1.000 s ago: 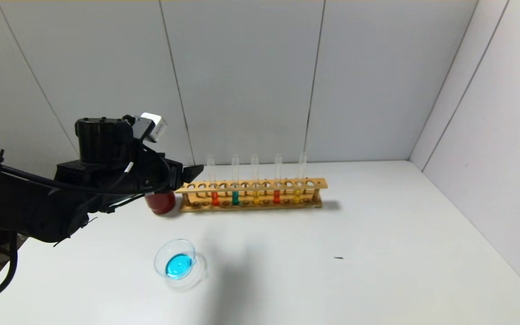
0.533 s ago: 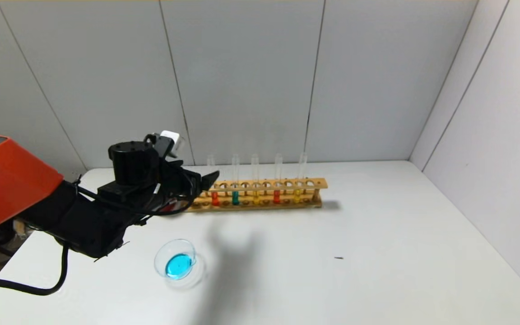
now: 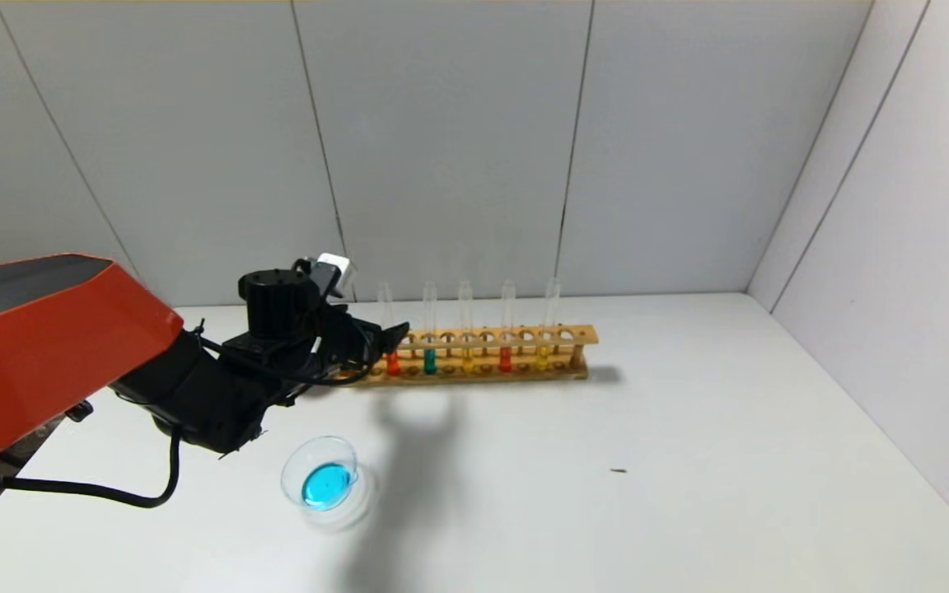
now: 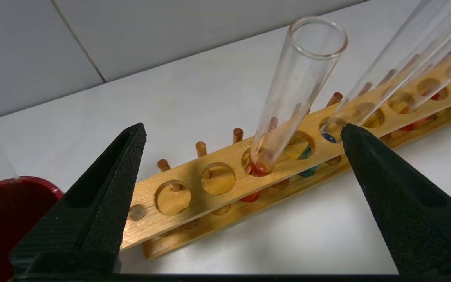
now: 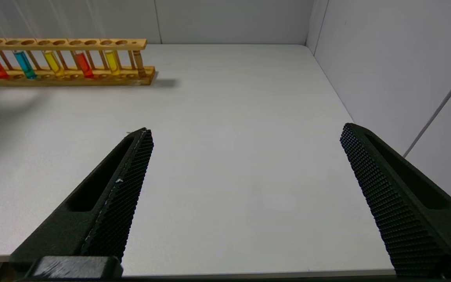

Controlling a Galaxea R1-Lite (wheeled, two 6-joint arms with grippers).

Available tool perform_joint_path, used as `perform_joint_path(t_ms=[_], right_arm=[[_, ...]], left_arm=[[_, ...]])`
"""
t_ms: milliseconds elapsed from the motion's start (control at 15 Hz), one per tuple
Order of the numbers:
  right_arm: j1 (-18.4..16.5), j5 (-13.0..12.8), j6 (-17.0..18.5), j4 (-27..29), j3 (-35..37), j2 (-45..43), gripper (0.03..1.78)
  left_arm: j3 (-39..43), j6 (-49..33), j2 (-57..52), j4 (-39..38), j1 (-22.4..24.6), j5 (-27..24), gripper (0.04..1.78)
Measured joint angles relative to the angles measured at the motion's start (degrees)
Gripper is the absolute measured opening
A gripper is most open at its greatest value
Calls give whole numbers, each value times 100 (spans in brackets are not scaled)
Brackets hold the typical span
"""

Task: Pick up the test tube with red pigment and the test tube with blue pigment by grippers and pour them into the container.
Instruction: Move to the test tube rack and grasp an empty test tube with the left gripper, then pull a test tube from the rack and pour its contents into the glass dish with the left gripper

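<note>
One small glass container (image 3: 328,478) sits nearest on the white tabletop (image 3: 606,494), with blue liquid lying in it. Past it, the left hand (image 3: 388,338) is wide open, its two black fingers (image 4: 100,196) apart and gripping nothing. It is at the left end of the wooden rack (image 3: 474,354). The test tube with red pigment (image 3: 391,329) stands upright in the rack, just in front of the open fingers. A dark red cup (image 4: 2,219) stands beside the rack. The right hand (image 5: 245,196) is open too, over bare tabletop, well apart from the rack.
</note>
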Motion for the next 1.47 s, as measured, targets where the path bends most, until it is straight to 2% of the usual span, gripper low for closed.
perform_joint_path(t_ms=[400, 533, 733, 1000, 1133, 1200, 1467], right_arm=[[0, 2, 0, 0, 0, 0, 175], [0, 2, 0, 2, 0, 0, 175], [0, 0, 2, -1, 0, 0, 175], [0, 2, 0, 0, 0, 0, 175], [0, 2, 0, -1, 0, 0, 175], [0, 0, 0, 0, 0, 0, 175], [0, 0, 0, 0, 0, 0, 175]], left_arm=[[-367, -5, 335, 162, 16, 0, 174], [-463, -2, 416, 201, 22, 0, 166], [-538, -6, 473, 215, 16, 0, 134], [-551, -2, 485, 217, 13, -7, 61], [-551, -6, 488, 215, 9, -13, 36], [-551, -5, 488, 217, 9, -13, 31], [-568, 24, 401, 226, 7, -9, 31]])
